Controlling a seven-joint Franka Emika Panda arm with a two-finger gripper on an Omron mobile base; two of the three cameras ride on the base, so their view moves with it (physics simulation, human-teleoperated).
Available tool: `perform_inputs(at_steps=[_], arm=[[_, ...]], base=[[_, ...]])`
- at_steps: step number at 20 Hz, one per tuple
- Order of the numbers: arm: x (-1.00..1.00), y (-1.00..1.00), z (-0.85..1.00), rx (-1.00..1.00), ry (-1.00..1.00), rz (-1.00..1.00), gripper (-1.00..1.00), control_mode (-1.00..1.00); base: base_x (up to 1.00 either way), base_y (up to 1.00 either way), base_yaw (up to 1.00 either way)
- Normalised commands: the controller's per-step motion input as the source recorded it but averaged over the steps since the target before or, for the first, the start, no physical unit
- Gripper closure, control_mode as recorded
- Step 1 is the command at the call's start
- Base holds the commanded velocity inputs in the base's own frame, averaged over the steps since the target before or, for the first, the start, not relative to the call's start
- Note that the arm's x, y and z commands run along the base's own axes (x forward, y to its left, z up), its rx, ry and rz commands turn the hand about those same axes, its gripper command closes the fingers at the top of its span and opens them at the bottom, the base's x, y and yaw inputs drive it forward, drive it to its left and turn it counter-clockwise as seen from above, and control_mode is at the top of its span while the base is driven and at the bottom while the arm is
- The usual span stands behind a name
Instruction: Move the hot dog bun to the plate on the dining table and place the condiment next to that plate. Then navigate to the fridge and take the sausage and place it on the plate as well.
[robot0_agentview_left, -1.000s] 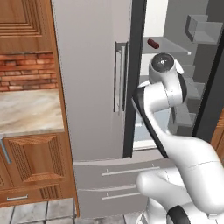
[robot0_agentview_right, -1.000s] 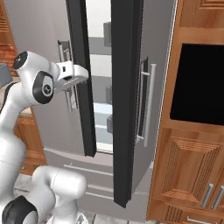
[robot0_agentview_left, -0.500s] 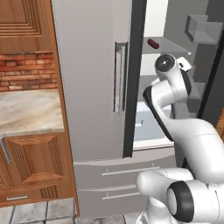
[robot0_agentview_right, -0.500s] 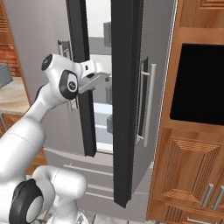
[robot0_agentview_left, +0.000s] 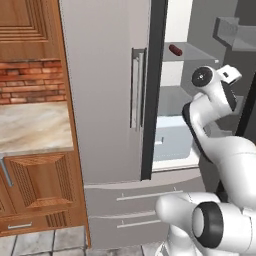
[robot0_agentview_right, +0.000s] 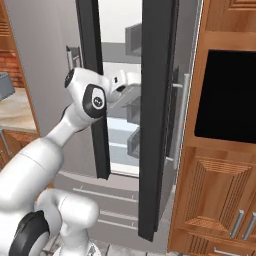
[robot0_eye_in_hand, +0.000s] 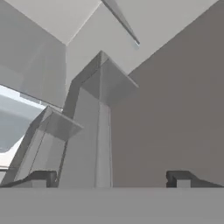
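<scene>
My arm reaches into the gap between the closed left door and the open right door of the fridge (robot0_agentview_left: 105, 100), and my gripper (robot0_eye_in_hand: 111, 177) sits inside that opening with its two dark fingertips (robot0_eye_in_hand: 41, 178) spread wide apart and nothing between them. Looking along my hand, I face the grey inner wall of the right-hand door, where the door bins (robot0_eye_in_hand: 94, 127) stand ahead of my fingertips, one boxy grey bin beyond another, and none touching me. From the left base view my hand (robot0_agentview_left: 227, 75) is turned toward that right door, at the height of the upper shelves. The sausage (robot0_agentview_left: 175, 49) lies on a glass shelf (robot0_agentview_left: 192, 50) in the white interior, above my hand and off to its left, well apart from my fingers; it is a small dark reddish-brown cylinder lying on its side near the shelf's front edge. Below my hand and to its left sits a pale translucent crisper drawer (robot0_agentview_left: 172, 140). From the right base view my wrist (robot0_agentview_right: 122, 80) passes just beside the dark edge of the left door (robot0_agentview_right: 92, 75), and the grey bins (robot0_agentview_right: 134, 35) on the right door hang near my hand.
</scene>
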Motion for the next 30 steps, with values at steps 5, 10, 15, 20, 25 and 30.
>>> perform_inputs(at_steps=[5,10,15,20,25,30], arm=[[-0.68,-1.00,-0.12,-0.11,0.00,-0.13,-1.00,-1.00],[-0.81,-0.46,0.08,-0.06,-0.11,-0.05,-1.00,-1.00],[-0.93,0.91,0.59,0.00,-0.20,0.08,-1.00,-1.00],[-0.78,1.00,0.55,0.00,-0.02,0.14,-1.00,-1.00],[-0.54,0.96,0.53,0.31,0.23,0.21,-1.00,-1.00],[-0.37,0.44,0.12,0.73,0.35,0.25,-1.00,-1.00]], base=[[0.00,0.00,0.00],[0.00,0.00,0.00],[0.00,0.00,0.00],[0.00,0.00,0.00],[0.00,0.00,0.00],[0.00,0.00,0.00]])
